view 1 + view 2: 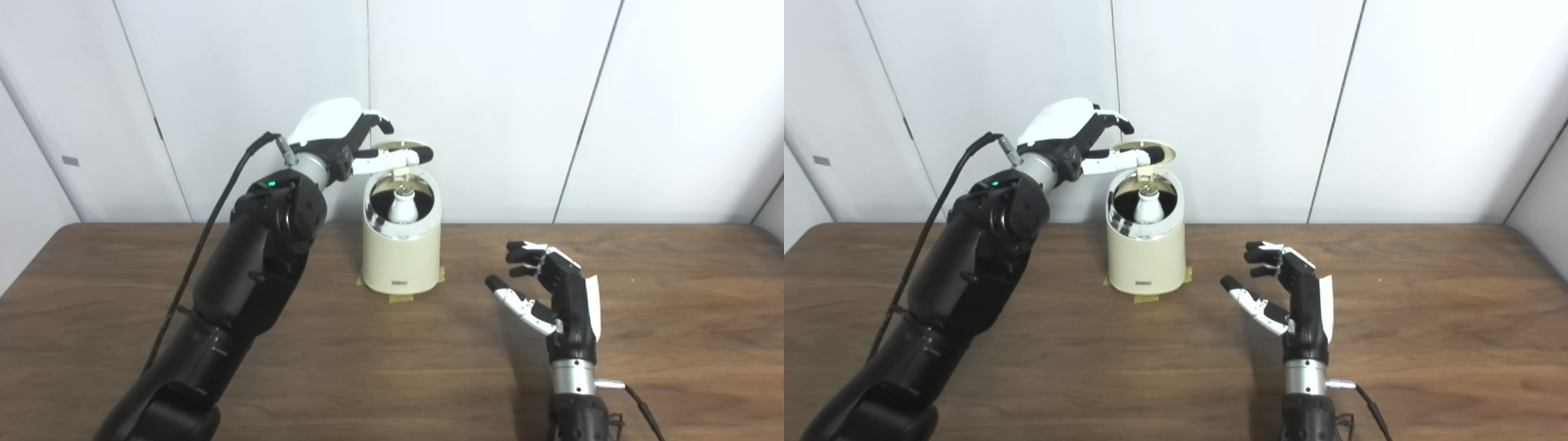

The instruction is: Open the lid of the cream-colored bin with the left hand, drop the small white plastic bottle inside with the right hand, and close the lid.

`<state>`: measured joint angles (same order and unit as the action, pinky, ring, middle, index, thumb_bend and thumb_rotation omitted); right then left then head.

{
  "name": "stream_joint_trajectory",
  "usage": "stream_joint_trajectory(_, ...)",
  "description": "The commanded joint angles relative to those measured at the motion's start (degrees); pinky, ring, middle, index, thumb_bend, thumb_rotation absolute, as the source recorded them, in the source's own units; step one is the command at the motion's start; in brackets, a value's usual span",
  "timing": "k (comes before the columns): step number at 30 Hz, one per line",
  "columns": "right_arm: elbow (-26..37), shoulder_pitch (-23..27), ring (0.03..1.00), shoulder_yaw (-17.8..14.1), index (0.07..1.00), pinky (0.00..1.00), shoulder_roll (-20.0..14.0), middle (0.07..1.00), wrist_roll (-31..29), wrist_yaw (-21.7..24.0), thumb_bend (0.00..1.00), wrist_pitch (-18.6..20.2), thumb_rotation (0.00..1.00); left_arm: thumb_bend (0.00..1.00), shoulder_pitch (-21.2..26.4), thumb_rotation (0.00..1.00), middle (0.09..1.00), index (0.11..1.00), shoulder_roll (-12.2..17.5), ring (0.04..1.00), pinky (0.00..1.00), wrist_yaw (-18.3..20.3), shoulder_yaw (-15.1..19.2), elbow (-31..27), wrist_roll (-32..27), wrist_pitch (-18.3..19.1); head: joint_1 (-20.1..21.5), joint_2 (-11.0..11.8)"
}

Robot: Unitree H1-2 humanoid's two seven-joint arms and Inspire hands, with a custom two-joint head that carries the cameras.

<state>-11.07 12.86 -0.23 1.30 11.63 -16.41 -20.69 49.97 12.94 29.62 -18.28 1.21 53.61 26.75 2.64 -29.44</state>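
1. A lab or robot test room is indicated, not a home.
2. Plain white wall panels [490,92] with dark vertical seams are seen behind; no decoration is shown on them.
3. A bare brown wooden table [674,318] is used as the work surface.
4. The cream-colored bin [401,257] is fixed at its base with tape tabs [401,298], a marked test position.
5. Exposed cabling [208,233] is run along a black robot arm.

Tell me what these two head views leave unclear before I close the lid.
- Left hand grip on the lid: fingers overlap its edge in both views; pinch or mere touch, unclear.
- Bottle: lower part hidden by the bin wall.
- Label on the bin's base: too small to read.
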Motion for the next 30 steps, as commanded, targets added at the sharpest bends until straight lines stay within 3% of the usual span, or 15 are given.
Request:
stream_joint_trajectory(1,0.40,0.52,0.611,0.23,0.494,0.51,1.16,0.643,0.68,-0.25,0.48,-0.60,0.15,0.86,2.99,1.00,0.895,0.842,-0.59,0.966,1.00,-0.51,0.30,-1.03,1.14,0.05,0.10,-0.07)
stream_joint_trajectory(7,0.61,0.54,0.607,0.12,0.494,0.51,1.37,0.637,1.04,-0.26,0.48,-0.31,0.15,0.92,2.44,1.00,0.967,0.869,-2.80,1.000,1.00,3.84,1.99,-1.48,3.72,0.15,0.30,-0.50)
stream_joint_trajectory(10,0.82,0.50,0.607,0.10,0.494,0.51,1.52,0.635,0.82,-0.13,0.48,-0.03,0.15,0.91,2.26,1.00,0.976,0.872,-3.44,1.000,0.89,4.22,2.32,-1.87,4.14,0.14,0.40,-0.52)
stream_joint_trajectory(13,0.77,0.52,0.612,0.11,0.494,0.52,1.60,0.640,0.78,-0.08,0.48,-0.07,0.15,0.92,2.64,1.00,0.976,0.875,-3.57,1.000,0.99,4.44,1.94,-1.45,4.31,0.12,0.49,-0.53)
stream_joint_trajectory(22,0.19,0.76,0.611,-0.13,0.494,0.52,1.65,0.639,0.65,-0.01,0.48,-0.03,0.15,0.93,2.98,1.00,0.970,0.870,-3.72,1.000,1.00,5.10,1.66,-1.26,4.37,0.11,0.44,-0.50)
stream_joint_trajectory(24,0.12,0.75,0.611,-0.15,0.494,0.52,1.65,0.639,0.61,0.03,0.48,-0.06,0.15,0.93,2.65,1.00,0.978,0.871,-3.88,1.000,0.96,5.31,1.93,-1.64,4.40,0.12,0.44,-0.50)
stream_joint_trajectory(26,0.18,0.74,0.613,-0.15,0.494,0.52,1.62,0.639,0.66,0.09,0.48,0.24,0.15,0.92,2.03,1.00,0.885,0.870,-4.09,0.869,0.72,5.33,2.15,-2.14,4.61,0.13,0.44,-0.50)
stream_joint_trajectory(27,0.25,0.72,0.614,-0.15,0.494,0.52,1.63,0.640,0.65,0.13,0.48,0.34,0.15,0.92,1.72,1.00,0.870,0.869,-3.81,0.857,0.72,5.39,1.58,-2.34,5.20,0.11,0.44,-0.50)
stream_joint_trajectory(28,0.32,0.71,0.613,-0.15,0.494,0.52,1.64,0.640,0.73,0.11,0.48,0.46,0.15,0.92,1.45,1.00,0.891,0.860,-3.44,0.936,0.88,5.22,0.85,-2.46,5.68,0.08,0.44,-0.50)
stream_joint_trajectory(30,0.37,0.78,0.607,-0.10,0.494,0.51,1.55,0.635,1.35,-0.18,0.48,0.31,0.15,0.92,0.72,1.00,0.924,0.845,-2.91,0.982,0.98,4.18,-0.41,-2.70,6.56,-0.13,0.39,-0.91)
